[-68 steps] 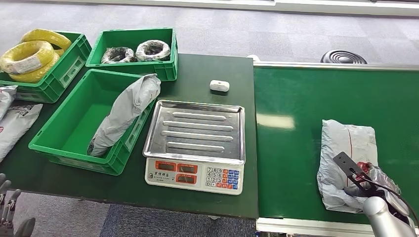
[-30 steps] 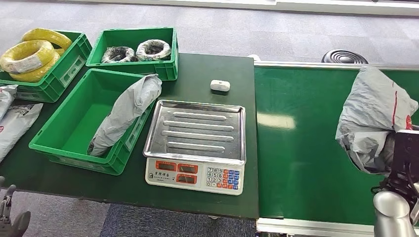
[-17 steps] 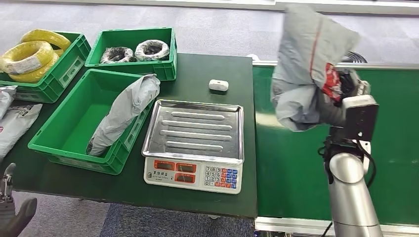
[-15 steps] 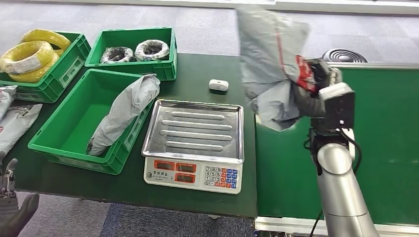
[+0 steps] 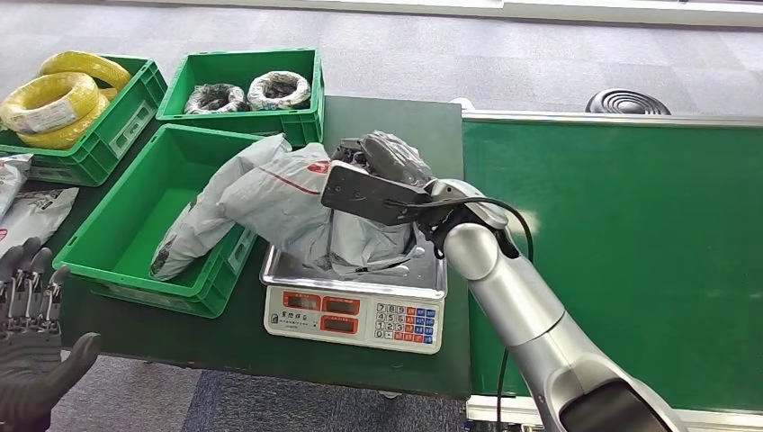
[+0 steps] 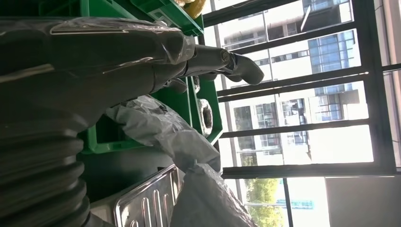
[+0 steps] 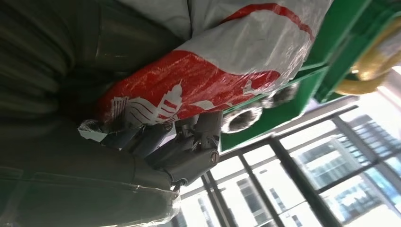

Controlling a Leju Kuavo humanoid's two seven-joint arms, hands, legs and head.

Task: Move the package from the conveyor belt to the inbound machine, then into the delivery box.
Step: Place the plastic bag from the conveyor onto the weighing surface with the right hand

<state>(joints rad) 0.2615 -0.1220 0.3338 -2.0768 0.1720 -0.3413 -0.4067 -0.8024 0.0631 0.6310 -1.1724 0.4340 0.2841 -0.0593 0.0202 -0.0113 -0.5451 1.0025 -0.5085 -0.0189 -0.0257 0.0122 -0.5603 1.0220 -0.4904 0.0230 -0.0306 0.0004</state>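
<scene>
Conveyor belt (image 5: 621,234): green, at 3 o'clock in my head view; no package lies on it.

Worktop (image 5: 378,121): dark green, carrying the crates and the inbound machine.

Delivery box (image 5: 135,225): green crate at 9 o'clock of the machine, just beside it. One grey bag (image 5: 193,229) already leans in it.

Inbound machine (image 5: 355,301): a scale with a steel tray, low centre of my view.

Package (image 5: 292,202): grey mailer with red print, on the tray. Its long axis runs from 3 toward 9 o'clock, its far end overhanging the box rim. It lies at 9 o'clock of my right hand, touching it.

Right hand (image 5: 382,166): my fingers (image 7: 189,142) are clamped on the package's near end. My judgement: the coming move carries it toward 9 o'clock.

Left hand (image 5: 31,351): at 8 o'clock, well apart, fingers spread, holding nothing.
</scene>
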